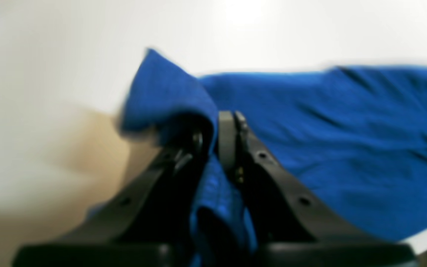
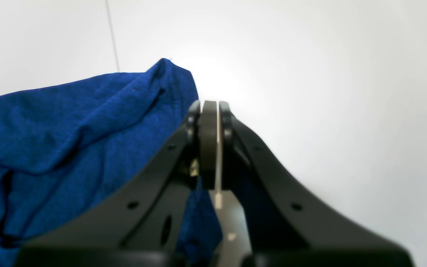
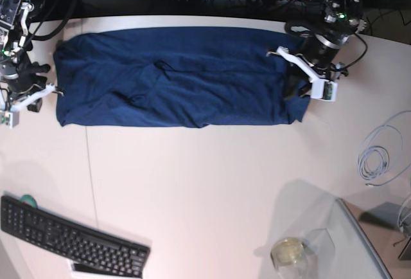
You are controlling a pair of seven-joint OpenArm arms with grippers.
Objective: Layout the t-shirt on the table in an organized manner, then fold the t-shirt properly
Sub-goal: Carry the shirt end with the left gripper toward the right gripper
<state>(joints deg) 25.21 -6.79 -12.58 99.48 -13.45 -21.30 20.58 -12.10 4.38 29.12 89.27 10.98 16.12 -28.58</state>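
Observation:
The dark blue t-shirt [image 3: 173, 76] lies spread as a long band across the far part of the white table [image 3: 212, 176]. At the shirt's right end my left gripper [image 3: 297, 89] is shut on a fold of it. In the left wrist view the cloth [image 1: 310, 122] runs up between the fingers of the left gripper [image 1: 222, 122]. My right gripper [image 3: 52, 90] is at the shirt's left edge. In the right wrist view the pads of the right gripper [image 2: 213, 111] meet with no cloth between their tips. The shirt [image 2: 69, 129] lies against its left finger.
A black keyboard [image 3: 70, 240] sits at the near left corner. A coiled grey cable [image 3: 379, 157] lies at the right edge. A grey translucent tray [image 3: 359, 240] with a small round jar [image 3: 287, 251] beside it stands near right. A thin seam line [image 3: 90, 170] crosses the table.

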